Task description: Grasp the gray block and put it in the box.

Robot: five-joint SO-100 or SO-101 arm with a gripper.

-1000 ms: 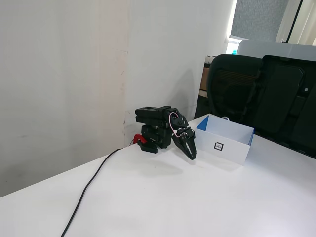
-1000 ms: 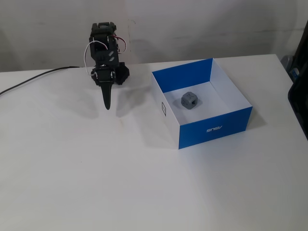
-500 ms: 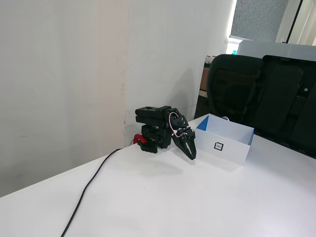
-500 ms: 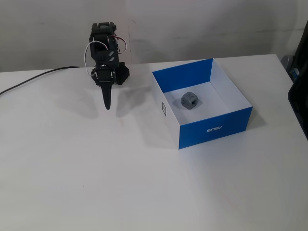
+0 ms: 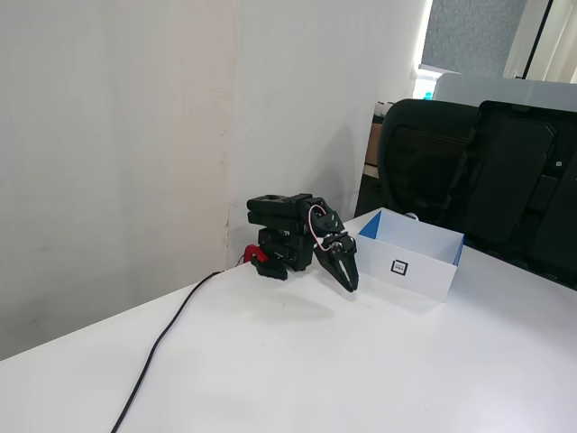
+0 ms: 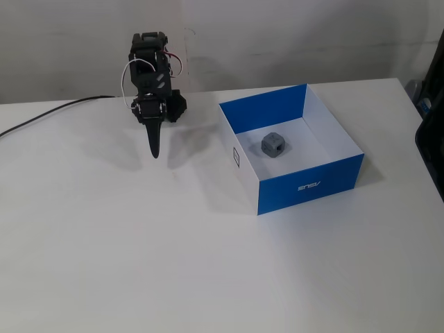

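Observation:
The gray block (image 6: 272,144) lies on the white floor inside the box (image 6: 310,184), near its middle. In a fixed view the box (image 5: 410,269) shows its white side with the small square marker, and the block is hidden behind that wall. My gripper (image 6: 154,151) is shut with nothing in it, pointing down at the table to the left of the box. The folded black arm holds the gripper (image 5: 350,284) just above the table, close to the box's near corner.
A black cable (image 6: 48,116) runs from the arm's base off the left edge, seen again as the cable (image 5: 162,347) crossing the table. Black office chairs (image 5: 478,180) stand behind the table. A wall rises right behind the arm.

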